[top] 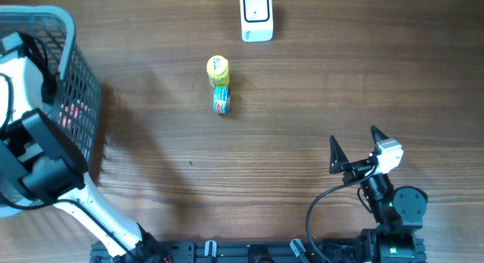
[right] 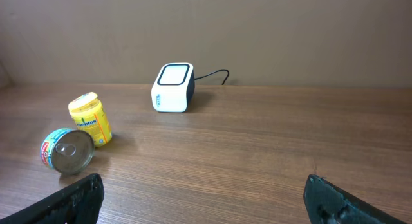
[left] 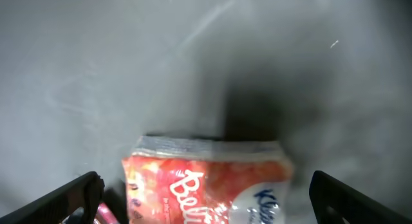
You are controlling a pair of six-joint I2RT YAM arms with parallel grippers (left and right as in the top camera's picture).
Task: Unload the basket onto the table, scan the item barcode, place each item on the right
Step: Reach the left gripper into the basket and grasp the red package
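Pickup stage: left hand (left: 206,183), jaws apart, over red packet (left: 193,188) in basket (top: 85,89); nxt: clamp it. Right hand (top: 353,134) apart, idle.

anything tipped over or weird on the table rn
The blue-rimmed can lies on its side beside the standing yellow tub, its metal end facing the right wrist camera, so it could roll. Nothing looks spilled or damaged.
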